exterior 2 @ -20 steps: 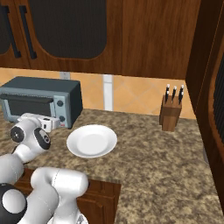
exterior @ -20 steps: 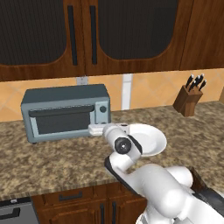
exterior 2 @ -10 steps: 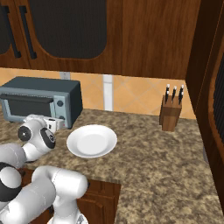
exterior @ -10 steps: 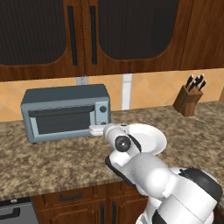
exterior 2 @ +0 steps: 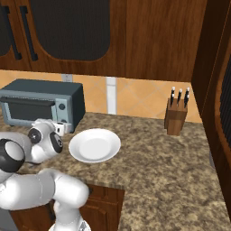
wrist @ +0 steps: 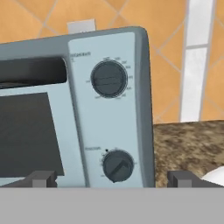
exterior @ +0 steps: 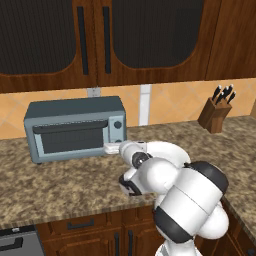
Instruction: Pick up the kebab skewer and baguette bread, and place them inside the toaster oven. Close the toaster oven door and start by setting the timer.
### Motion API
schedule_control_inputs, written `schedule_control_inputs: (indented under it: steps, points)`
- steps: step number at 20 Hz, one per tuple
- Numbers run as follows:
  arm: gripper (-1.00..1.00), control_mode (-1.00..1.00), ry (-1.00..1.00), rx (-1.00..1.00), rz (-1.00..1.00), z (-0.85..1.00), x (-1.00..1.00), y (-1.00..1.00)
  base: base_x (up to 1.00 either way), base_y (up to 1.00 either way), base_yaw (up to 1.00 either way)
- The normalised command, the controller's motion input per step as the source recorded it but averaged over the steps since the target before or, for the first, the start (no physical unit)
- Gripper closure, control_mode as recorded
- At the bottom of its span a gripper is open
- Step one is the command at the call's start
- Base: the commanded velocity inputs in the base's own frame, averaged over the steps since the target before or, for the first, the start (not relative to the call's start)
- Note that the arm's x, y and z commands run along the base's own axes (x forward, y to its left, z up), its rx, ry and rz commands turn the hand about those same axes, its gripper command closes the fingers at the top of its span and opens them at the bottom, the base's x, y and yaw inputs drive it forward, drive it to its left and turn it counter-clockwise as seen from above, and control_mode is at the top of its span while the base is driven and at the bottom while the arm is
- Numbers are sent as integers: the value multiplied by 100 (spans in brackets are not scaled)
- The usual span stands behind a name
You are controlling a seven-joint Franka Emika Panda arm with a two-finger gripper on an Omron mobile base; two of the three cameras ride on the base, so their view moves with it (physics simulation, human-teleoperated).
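The blue-grey toaster oven stands on the counter against the back wall. Its toaster oven door is shut, dark glass facing me. My gripper is open and empty, just in front of the oven's right panel. In the hand view the lower knob sits between the fingertips, a little beyond them, and the upper knob is above it. The kebab skewer and the baguette bread are out of view.
An empty white plate lies on the granite counter right of the oven, close to the hand. A wooden knife block stands at the back right. Dark wall cabinets hang above.
The arm's elbow has swung round and higher in front of the plate. The hand has stayed by the oven's right panel, edging slightly to the right. The jaws stay open.
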Motion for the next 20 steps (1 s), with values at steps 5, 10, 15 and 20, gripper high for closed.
schedule_control_inputs:
  steps: [5, 10, 15, 20]
  points:
    - [-100, -100, 0, 0, 0, -26, 20, 0, 0, 0, 0]
    - [-100, -100, -3, 0, 0, -16, 10, 0, 0, 0, 0]
    - [-100, -100, 0, 0, 0, -3, 20, 1, 0, 0, 0]
    - [-100, -100, -1, 0, 0, -1, 9, 1, 0, 0, 0]
